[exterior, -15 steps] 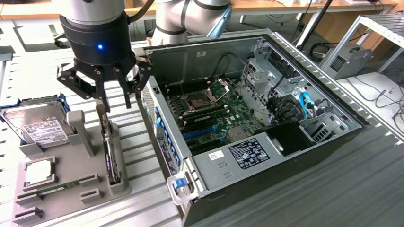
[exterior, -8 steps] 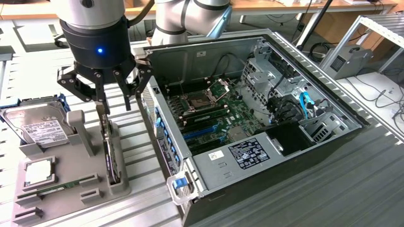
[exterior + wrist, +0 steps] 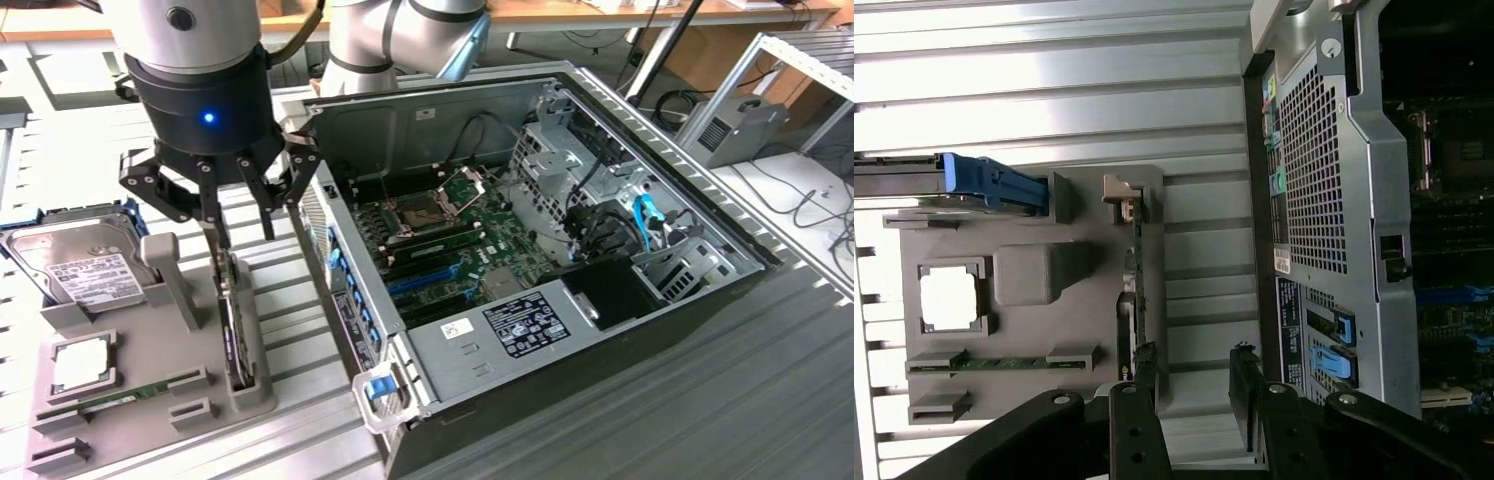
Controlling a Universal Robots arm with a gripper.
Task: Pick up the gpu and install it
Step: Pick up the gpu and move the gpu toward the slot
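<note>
Tool (image 3: 243,238): fingers partly open, empty, poised just above one end of the gpu.
Gpu (image 3: 238,330): on edge in a grey holder (image 3: 160,340) slot, at 9 o'clock from the PC case (image 3: 441,350) in the exterior view; likely upright so its top edge can be grasped.
Case: on its side, open, board facing up for insertion.
Counts: one gpu, one hard drive (image 3: 80,265), one CPU (image 3: 83,362), one RAM stick (image 3: 127,398), one case.

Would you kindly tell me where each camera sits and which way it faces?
Exterior view: raised, apart from the robot, looking down at the open computer case and grey holder; the arm and its open gripper hang above the gpu.
Wrist view: on the wrist, looking down along the black fingers at the holder, the edge-on gpu and the case's rear.
Shared: gripper, gpu, holder, case.
</note>
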